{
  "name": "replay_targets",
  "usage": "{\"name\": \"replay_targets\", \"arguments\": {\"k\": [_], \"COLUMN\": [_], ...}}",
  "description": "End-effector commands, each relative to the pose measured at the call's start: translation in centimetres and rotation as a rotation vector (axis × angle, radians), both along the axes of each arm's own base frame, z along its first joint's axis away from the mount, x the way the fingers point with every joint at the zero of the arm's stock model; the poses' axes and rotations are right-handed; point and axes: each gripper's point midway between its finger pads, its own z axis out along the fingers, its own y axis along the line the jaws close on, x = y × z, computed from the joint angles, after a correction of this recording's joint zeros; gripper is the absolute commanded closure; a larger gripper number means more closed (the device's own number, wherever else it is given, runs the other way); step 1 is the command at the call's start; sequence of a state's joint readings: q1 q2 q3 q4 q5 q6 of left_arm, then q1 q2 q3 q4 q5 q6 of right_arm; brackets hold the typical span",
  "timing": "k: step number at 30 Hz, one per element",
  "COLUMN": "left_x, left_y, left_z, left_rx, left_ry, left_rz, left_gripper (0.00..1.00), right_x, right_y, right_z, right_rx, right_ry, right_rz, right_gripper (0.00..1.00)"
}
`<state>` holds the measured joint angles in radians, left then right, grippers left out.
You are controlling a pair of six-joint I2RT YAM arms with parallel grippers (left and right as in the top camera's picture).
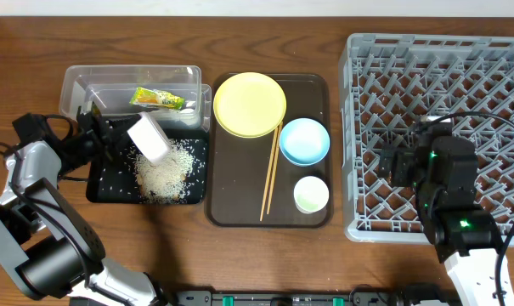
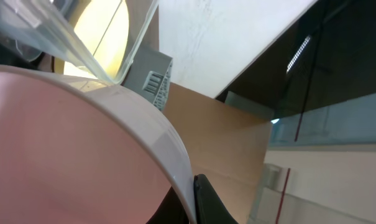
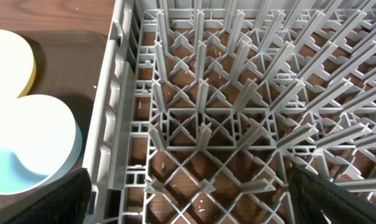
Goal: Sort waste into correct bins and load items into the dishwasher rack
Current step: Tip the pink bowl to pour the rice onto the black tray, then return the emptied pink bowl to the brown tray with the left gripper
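The left claw [image 1: 121, 140] grips the white bowl [image 1: 149, 138], tilted over the black tray [image 1: 98, 192], where rice [image 1: 165, 172] lies. The right claw [image 3: 188, 190] hangs wide open and empty above the rack [image 3: 200, 93]. The wrapper [image 1: 157, 99] lies in the clear tub [image 1: 78, 81].

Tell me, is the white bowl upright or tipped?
Tipped: the left gripper holds the white bowl on its side over the black tray, rice heaped beneath.

White bowl [image 1: 149, 136] tilted over rice heap [image 1: 165, 174] in black tray [image 1: 102, 185], green-yellow wrapper [image 1: 157, 99] in clear tub [image 1: 71, 85], grey rack [image 1: 426, 68] at right
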<state>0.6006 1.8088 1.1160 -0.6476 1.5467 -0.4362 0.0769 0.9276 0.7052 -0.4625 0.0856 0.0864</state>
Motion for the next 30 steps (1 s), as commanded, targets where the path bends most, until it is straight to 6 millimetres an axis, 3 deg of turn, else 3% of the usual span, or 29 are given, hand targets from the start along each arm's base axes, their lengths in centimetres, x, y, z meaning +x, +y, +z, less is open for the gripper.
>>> {"name": "replay_targets", "arguments": {"k": [1, 6, 10, 13, 16, 22, 26, 30], "left_x": [0.0, -0.1, -0.3, -0.5, -0.7, -1.5, -1.7, -2.1], "left_y": [0.1, -0.7, -3.3, -5.9, -8.9, -14.0, -16.1, -18.7], "left_z": [0.4, 1.1, 2.5, 2.3, 1.1, -3.0, -5.6, -7.1], "left_rx": [0.010, 0.046, 0.157, 0.304, 0.519, 1.022, 1.349, 1.505], "left_ry": [-0.059, -0.112, -0.216, -0.212, -0.195, -0.194, -0.229, -0.278], "left_rz": [-0.004, -0.026, -0.096, -0.156, -0.228, -0.397, -0.495, -0.561], "left_gripper": [0.94, 0.94, 0.94, 0.94, 0.94, 0.94, 0.94, 0.94], "right_x": [0.2, 0.2, 0.2, 0.2, 0.2, 0.2, 0.2, 0.2], "right_y": [0.3, 0.3, 0.3, 0.3, 0.3, 0.3, 0.3, 0.3], "right_z": [0.8, 0.8, 0.8, 0.8, 0.8, 0.8, 0.7, 0.8], "right_rx": [0.001, 0.001, 0.001, 0.000, 0.000, 0.000, 0.000, 0.000], "right_ry": [-0.016, -0.016, -0.016, -0.016, -0.016, -0.016, -0.016, -0.016], "right_rz": [0.010, 0.010, 0.010, 0.010, 0.010, 0.010, 0.010, 0.010], "right_gripper": [0.01, 0.01, 0.01, 0.01, 0.01, 0.01, 0.01, 0.01]}}
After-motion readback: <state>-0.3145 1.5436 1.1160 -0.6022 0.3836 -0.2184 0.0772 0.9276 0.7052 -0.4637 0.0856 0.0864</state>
